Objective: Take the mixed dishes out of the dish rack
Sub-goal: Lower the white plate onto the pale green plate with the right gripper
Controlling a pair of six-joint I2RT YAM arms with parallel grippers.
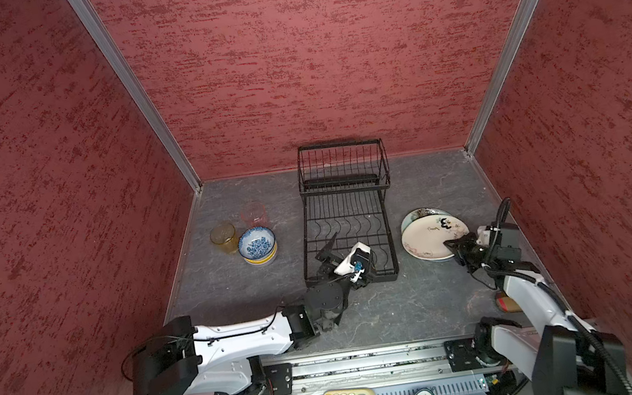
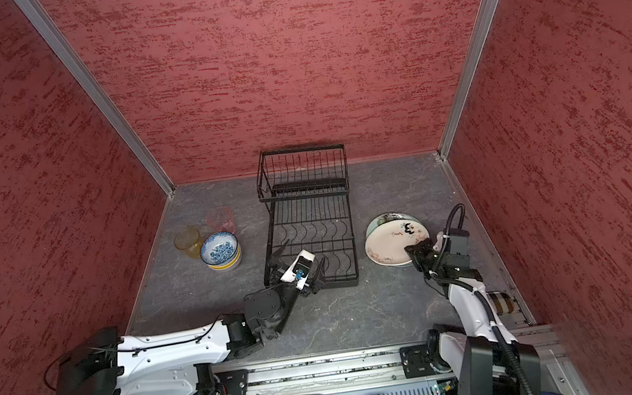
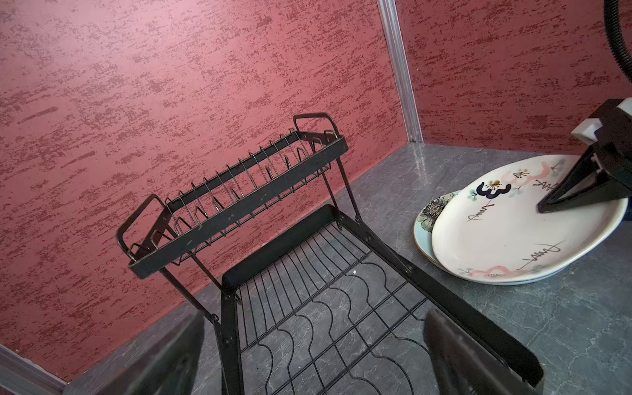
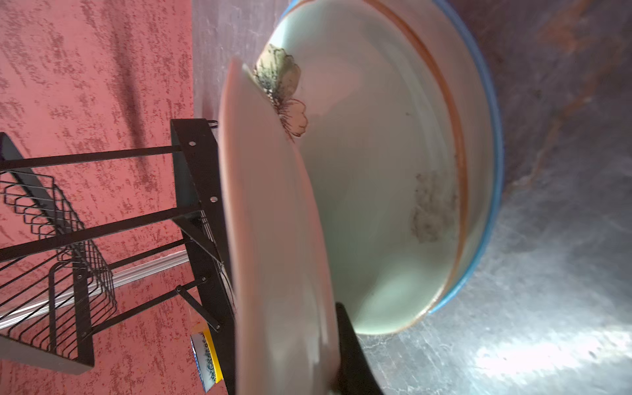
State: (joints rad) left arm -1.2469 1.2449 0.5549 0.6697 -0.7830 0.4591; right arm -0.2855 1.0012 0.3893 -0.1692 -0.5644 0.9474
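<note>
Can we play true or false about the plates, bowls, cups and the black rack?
1. The dish rack has no dishes in it. True.
2. The blue-white bowl sits alone on the table. False: it is stacked on the yellow bowl.
3. The right gripper is shut on the rim of the cream plate. True.
4. The left gripper is holding a cup. False: it is open and empty, over the near end of the rack's flat tray.
5. The tumblers stand to the right of the rack. False: the amber tumbler and the pink tumbler stand upright to its left, by the bowls.
</note>
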